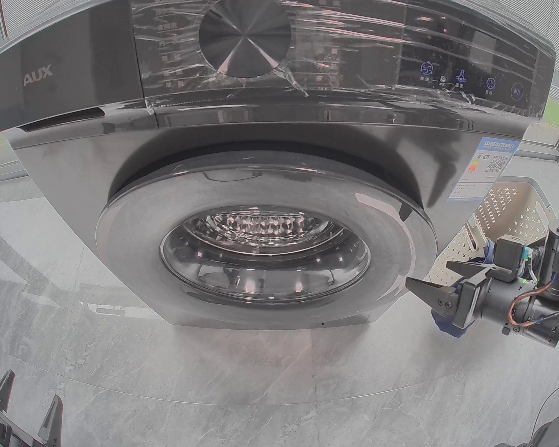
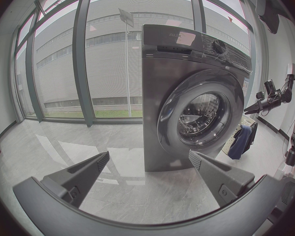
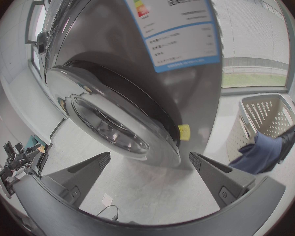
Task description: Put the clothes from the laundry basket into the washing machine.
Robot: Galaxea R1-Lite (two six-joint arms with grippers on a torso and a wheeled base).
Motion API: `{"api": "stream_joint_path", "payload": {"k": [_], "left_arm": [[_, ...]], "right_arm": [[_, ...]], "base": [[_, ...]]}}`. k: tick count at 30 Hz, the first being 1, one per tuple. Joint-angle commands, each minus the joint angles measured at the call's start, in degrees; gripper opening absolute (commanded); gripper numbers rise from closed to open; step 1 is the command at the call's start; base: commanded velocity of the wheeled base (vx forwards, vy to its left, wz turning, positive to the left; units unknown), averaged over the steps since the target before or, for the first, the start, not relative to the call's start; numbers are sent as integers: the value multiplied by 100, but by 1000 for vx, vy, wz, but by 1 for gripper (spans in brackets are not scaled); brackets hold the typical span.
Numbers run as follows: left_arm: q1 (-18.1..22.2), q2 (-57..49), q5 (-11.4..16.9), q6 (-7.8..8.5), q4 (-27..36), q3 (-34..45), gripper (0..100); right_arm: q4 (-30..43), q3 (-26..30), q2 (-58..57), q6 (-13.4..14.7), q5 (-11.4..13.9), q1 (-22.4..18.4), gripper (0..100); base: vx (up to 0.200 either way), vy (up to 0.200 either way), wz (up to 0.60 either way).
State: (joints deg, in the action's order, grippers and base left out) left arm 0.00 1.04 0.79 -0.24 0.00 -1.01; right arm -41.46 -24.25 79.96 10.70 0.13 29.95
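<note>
The grey washing machine (image 1: 261, 156) stands in front of me, and its round glass door (image 1: 264, 252) looks closed. To its right a white perforated laundry basket (image 1: 515, 209) has a blue garment (image 3: 262, 151) and a black one (image 3: 290, 138) draped over its rim. My right gripper (image 1: 436, 279) hangs open and empty just off the door's right edge, in front of the basket. My left gripper (image 1: 30, 398) is low at the near left, open and empty, well back from the machine (image 2: 193, 99). Between the right gripper's fingers (image 3: 149, 156) I see the door's edge (image 3: 121, 122).
Pale tiled floor (image 1: 230, 367) spreads in front of the machine. Tall windows (image 2: 82, 66) rise behind and to the left of it. A thin cable (image 3: 108, 210) and a small white scrap (image 3: 106, 199) lie on the floor near the right arm.
</note>
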Motion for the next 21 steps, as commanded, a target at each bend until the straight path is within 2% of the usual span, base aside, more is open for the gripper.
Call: {"api": "stream_joint_path", "payload": {"k": [1,2,6,11,15,19,21], "left_arm": [[0,-104,0,-11,0,101,100],[0,-104,0,-11,0,101,100],[0,-104,0,-11,0,92,100],[0,-104,0,-11,0,101,100],[0,-104,0,-11,0,92,100],[0,-104,0,-11,0,92,100],[0,-104,9,-20,0,92,100]], "right_arm": [[-257,-89,556,-235,154,-25,100],[-301,-124,653,-332,180,-77,100],[-310,-274,776,-358,250,-95,100],[-310,-405,802,-376,496,-130,100],[-310,-502,890,-429,558,-148,100],[-310,-449,864,-438,646,-156,100],[-301,-247,793,-446,769,-95,100]], "base": [[0,0,0],[0,0,0],[0,0,0],[0,0,0],[0,0,0],[0,0,0],[0,0,0]]}}
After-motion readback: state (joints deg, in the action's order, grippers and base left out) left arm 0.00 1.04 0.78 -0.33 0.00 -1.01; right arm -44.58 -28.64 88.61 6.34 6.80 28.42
